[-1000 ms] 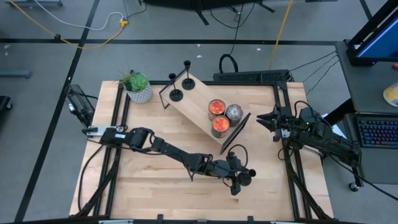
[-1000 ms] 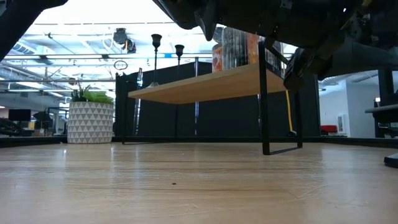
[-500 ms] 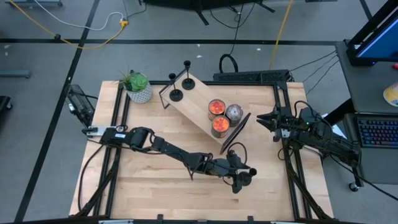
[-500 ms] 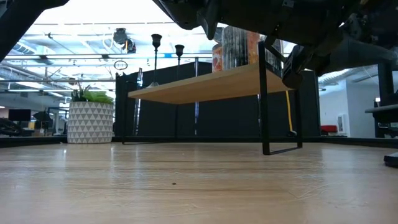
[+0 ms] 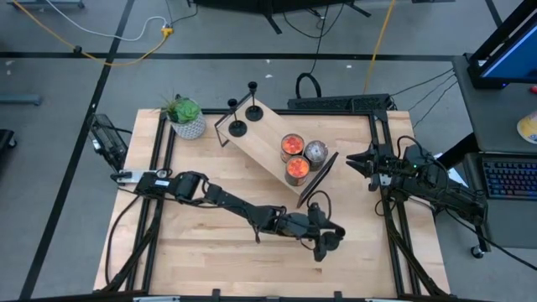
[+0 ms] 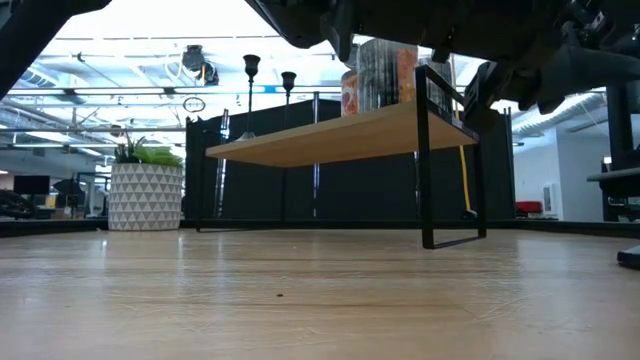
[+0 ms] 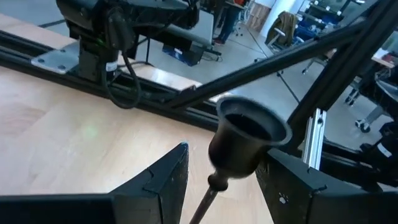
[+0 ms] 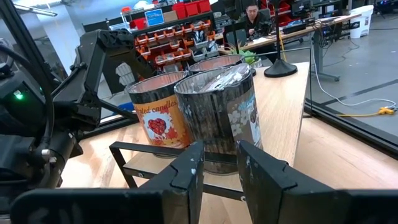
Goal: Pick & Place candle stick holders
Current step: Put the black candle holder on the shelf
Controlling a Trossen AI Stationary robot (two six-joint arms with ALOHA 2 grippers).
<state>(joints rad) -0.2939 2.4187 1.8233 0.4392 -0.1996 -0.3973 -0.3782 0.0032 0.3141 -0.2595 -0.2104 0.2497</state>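
Note:
Two black candle stick holders (image 5: 238, 126) (image 5: 252, 107) stand on their round bases at the far left end of a wooden shelf riser (image 5: 264, 138); they also show in the low view (image 6: 251, 66) (image 6: 288, 78). My left gripper (image 5: 323, 236) is over the table's near right part, past the riser's right legs. It holds a third holder, whose cup (image 7: 249, 134) sticks out beyond the fingertips. My right gripper (image 5: 351, 161) waits at the table's right edge, open and empty. My left gripper has the third holder between its two fingers (image 7: 158, 180), with the thin stem (image 7: 208, 198) running along the fingers and the cup pointing forward past their tips. The place of contact lies below the picture's edge. The holder is clear of the table.
Three candle tins (image 5: 296, 155) stand on the riser's right end, above its black metal legs (image 6: 428, 160). A potted plant (image 5: 186, 117) stands at the far left corner. Bare wooden table (image 5: 210, 252) lies near and left of the left gripper.
My left gripper has risen a little with the holder; in the low view its dark end moves up beside the riser's right legs.

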